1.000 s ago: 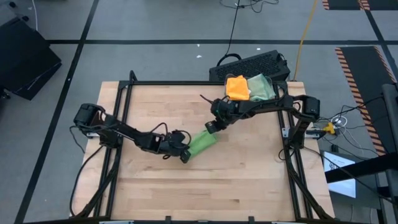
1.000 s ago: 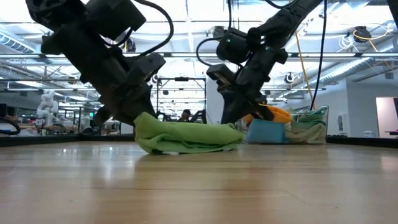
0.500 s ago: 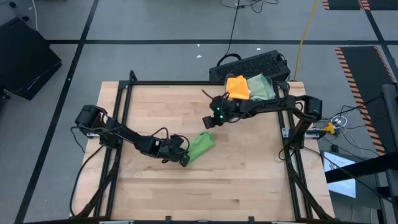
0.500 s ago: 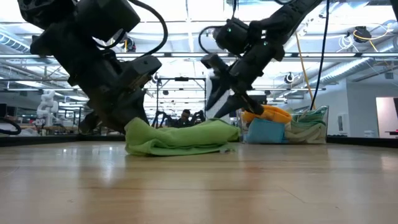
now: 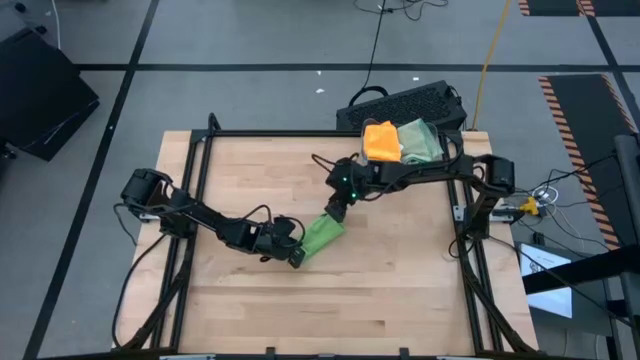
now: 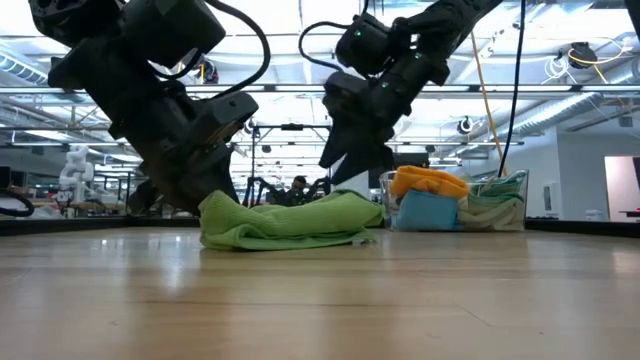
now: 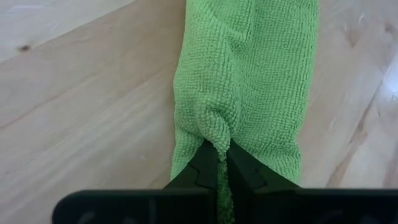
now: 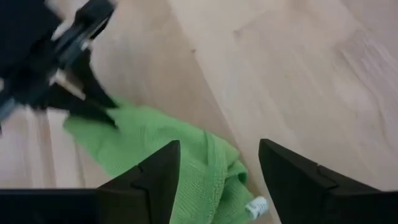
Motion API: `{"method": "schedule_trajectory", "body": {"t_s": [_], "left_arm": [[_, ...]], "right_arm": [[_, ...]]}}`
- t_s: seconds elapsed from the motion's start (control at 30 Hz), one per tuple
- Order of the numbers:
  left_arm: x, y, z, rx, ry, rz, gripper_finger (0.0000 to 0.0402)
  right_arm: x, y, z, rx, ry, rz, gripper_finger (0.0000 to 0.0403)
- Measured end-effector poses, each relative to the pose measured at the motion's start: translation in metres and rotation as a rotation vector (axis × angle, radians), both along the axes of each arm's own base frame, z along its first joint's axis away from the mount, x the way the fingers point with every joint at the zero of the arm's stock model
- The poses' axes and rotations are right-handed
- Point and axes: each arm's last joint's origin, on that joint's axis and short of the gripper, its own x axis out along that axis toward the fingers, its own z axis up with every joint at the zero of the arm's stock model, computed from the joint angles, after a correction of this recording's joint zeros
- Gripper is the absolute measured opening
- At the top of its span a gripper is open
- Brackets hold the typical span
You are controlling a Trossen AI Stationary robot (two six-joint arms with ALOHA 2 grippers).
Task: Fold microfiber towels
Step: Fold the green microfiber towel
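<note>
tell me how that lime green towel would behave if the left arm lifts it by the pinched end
Probably floppy: the lime green towel puckers where the left gripper pinches it, so the free end would likely hang and unfold. It looks light, lying loosely bunched on the table. Its nubby weave should resist slipping from the fingers. The right gripper is open above it.

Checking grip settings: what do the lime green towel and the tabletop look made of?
Lime green towel: soft looped microfiber, matte, by its nubby pile, bunched in the shut left pincer. Tabletop: light wood with a smooth sheen, by its grain and plank seams.
</note>
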Motion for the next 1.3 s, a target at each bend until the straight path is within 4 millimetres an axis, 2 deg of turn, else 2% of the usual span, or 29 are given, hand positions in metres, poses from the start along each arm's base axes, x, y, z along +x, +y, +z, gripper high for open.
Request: {"method": "schedule_trajectory", "body": {"t_s": [0.1, 0.23, 0.47, 0.63, 0.8, 1.03, 1.3], "left_arm": [[0.0, 0.0, 0.0, 0.002, 0.005, 0.002, 0.0019], [-0.001, 0.0, 0.0, 0.01, 0.005, 0.004, 0.0019], [-0.001, 0.001, -0.001, 0.016, 0.016, 0.001, 0.0013], [-0.002, 0.001, -0.001, 0.019, 0.031, 0.003, 0.0023], [-0.002, 0.001, -0.001, 0.028, 0.033, -0.008, 0.0009], [-0.002, 0.001, -0.001, 0.03, 0.033, -0.008, 0.0023], [-0.002, 0.001, -0.001, 0.035, 0.033, -0.008, 0.0009]], "right_arm": [[-0.001, -0.001, -0.001, -0.033, -0.002, 0.084, 0.0204], [0.002, -0.002, -0.013, -0.005, 0.026, 0.115, 0.0197], [0.034, 0.001, -0.014, -0.063, 0.056, 0.229, 0.018], [0.036, -0.002, -0.028, -0.099, 0.151, 0.298, 0.0161], [0.036, -0.001, -0.03, -0.105, 0.158, 0.318, 0.0125], [0.039, -0.002, -0.028, -0.08, 0.125, 0.268, 0.0063], [0.041, -0.004, -0.031, -0.054, 0.122, 0.225, 0.0009]]}}
